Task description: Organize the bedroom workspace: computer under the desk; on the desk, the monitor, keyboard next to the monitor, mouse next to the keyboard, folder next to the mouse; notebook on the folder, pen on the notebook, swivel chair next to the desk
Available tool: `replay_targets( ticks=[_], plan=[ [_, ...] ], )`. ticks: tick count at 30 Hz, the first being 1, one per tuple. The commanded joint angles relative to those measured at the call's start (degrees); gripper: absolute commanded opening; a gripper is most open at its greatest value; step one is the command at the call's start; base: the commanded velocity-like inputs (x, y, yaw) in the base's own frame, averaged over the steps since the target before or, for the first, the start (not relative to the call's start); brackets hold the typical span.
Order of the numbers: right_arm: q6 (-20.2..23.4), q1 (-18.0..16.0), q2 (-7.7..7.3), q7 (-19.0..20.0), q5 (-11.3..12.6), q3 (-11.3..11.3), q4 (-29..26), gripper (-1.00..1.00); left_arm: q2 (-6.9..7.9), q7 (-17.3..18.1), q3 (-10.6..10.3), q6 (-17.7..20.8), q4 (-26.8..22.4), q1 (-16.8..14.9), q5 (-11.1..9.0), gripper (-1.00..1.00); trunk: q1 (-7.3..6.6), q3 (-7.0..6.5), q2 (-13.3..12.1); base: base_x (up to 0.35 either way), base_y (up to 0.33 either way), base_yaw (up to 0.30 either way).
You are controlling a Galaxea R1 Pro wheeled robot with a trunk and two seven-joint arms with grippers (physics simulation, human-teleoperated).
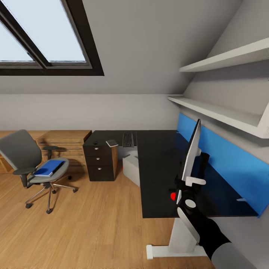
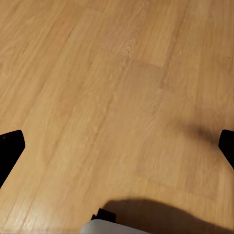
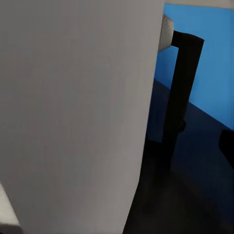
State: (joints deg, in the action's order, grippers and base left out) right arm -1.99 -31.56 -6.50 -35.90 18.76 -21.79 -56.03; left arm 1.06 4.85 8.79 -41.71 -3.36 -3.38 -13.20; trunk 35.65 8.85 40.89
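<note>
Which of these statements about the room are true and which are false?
1. The blue folder lies on the chair seat. True.
2. The monitor stands on the floor. False: it is on the desk.
3. The keyboard lies on the desk's far end. True.
4. The chair is tucked against the desk. False: it stands apart, by the wooden dresser.
5. The right gripper is at the monitor's near edge. True.

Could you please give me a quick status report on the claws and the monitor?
Right claw at monitor edge, grip unclear. Left claw over bare floor, open. Monitor standing on desk. Folder on swivel chair.
</note>
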Motion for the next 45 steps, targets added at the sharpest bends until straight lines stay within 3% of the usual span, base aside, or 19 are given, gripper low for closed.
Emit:
replay_targets(
  ticks=[1, 45],
  plan=[
    [-0.21, -0.06, -0.09, -0.4, 0.57, -0.29, -0.04, 1.0, 0.0, 0.51, 0.36, -0.13, 0.05, -0.05, -0.25, 1.0, 0.01, 0.09, 0.08, -0.011, -0.024, 0.0],
    [-0.21, -0.07, -0.09, -0.49, 0.58, -0.27, 0.03, 1.0, 0.07, 0.51, 0.36, -0.13, 0.02, -0.05, -0.25, 1.0, 0.01, 0.09, 0.08, -0.013, -0.142, 0.0]
  ],
)
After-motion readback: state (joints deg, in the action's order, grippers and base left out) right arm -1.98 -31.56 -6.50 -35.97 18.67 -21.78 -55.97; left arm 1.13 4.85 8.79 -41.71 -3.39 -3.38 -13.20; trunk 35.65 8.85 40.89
